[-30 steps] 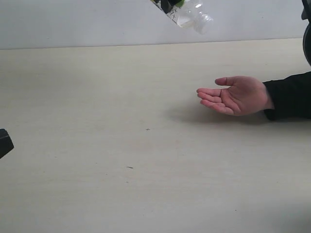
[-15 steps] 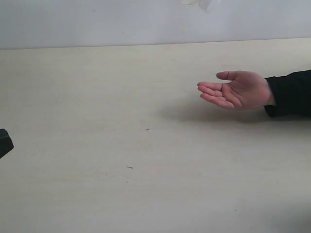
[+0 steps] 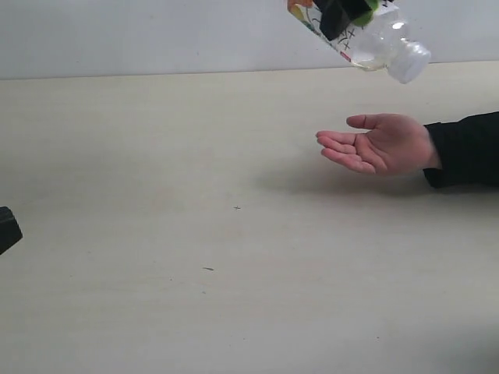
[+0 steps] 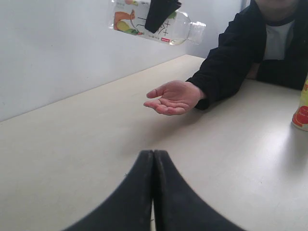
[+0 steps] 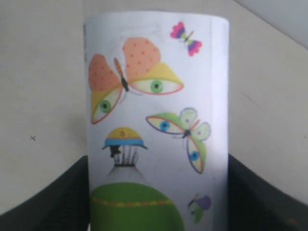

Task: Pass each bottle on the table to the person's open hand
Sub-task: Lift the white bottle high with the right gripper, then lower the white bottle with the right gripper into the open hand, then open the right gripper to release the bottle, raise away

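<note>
A clear bottle (image 3: 366, 35) with a green-white butterfly label hangs tilted in the air, white cap pointing down and right, just above the person's open hand (image 3: 374, 144). My right gripper (image 3: 339, 15) is shut on its labelled body (image 5: 154, 120), a black finger on each side. The hand rests palm up over the table (image 3: 156, 195) with a black sleeve. From the left wrist, the held bottle (image 4: 144, 21) shows above the hand (image 4: 173, 96). My left gripper (image 4: 154, 154) is shut and empty, well above the table.
A second bottle (image 4: 302, 110), yellowish with a red label, stands on the table beside the person's arm, cut off by the left wrist view's edge. The person's torso (image 4: 274, 38) in a black jacket sits behind the table's far side.
The held bottle rose out of the exterior view, then came back down further right, now over the palm. The hand lifted slightly. The left gripper stayed put.
</note>
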Controlling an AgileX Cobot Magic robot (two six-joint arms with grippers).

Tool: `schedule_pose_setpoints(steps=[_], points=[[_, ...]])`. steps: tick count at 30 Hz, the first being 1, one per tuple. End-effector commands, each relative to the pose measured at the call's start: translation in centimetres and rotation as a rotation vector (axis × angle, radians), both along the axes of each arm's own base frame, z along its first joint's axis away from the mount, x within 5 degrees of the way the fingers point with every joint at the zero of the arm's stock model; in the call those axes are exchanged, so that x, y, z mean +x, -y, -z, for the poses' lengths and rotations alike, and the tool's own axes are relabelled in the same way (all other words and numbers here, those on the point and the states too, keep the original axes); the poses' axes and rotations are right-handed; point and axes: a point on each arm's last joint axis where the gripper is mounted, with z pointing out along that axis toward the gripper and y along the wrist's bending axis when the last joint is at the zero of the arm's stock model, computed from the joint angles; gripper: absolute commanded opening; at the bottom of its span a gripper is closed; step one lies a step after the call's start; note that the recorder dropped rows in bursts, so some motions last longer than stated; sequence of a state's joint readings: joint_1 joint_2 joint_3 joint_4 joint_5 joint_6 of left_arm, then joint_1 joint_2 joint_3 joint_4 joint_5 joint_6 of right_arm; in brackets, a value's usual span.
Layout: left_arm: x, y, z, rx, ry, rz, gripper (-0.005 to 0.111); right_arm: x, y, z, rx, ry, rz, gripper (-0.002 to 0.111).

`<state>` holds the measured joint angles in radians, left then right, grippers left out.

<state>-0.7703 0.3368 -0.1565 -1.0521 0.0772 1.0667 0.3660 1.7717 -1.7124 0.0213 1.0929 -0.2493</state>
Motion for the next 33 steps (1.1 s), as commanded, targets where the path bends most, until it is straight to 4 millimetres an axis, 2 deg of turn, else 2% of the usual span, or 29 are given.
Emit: schedule_pose_setpoints(steps=[1,3,7,11,19,29,33], points=[[0.0,-0.1,0.0,-0.005,-0.002,-0.005,0.000,-1.8,1.4,0.0,0.049,0.045,0.083,0.000],[0.0,-0.1,0.0,-0.005,-0.002,-0.005,0.000,-2.4,1.6,0.8,0.059,0.021,0.116,0.000],[0.0,-0.1,0.0,-0.005,-0.002,-0.005,0.000,-2.8,2.0,3.4,0.026,-0.021,0.150,0.000],[0.0,-0.1,0.0,-0.005,-0.002,-0.005,0.000,-2.5,2.8,5.9,-0.017,0.025,0.225,0.000],[0.0,-0.1,0.0,-0.005,-0.002,-0.005,0.000,-2.5,3.3,8.2,-0.039,0.037,0.281,0.000],[0.0,-0.1,0.0,-0.005,-0.002,-0.005,0.000,-0.8,2.5,12.6,-0.064,-0.031,0.269,0.000],[0.0,-0.1,0.0,-0.005,-0.002,-0.005,0.000,-0.3,2.3,13.6,-0.060,-0.032,0.264,0.008]])
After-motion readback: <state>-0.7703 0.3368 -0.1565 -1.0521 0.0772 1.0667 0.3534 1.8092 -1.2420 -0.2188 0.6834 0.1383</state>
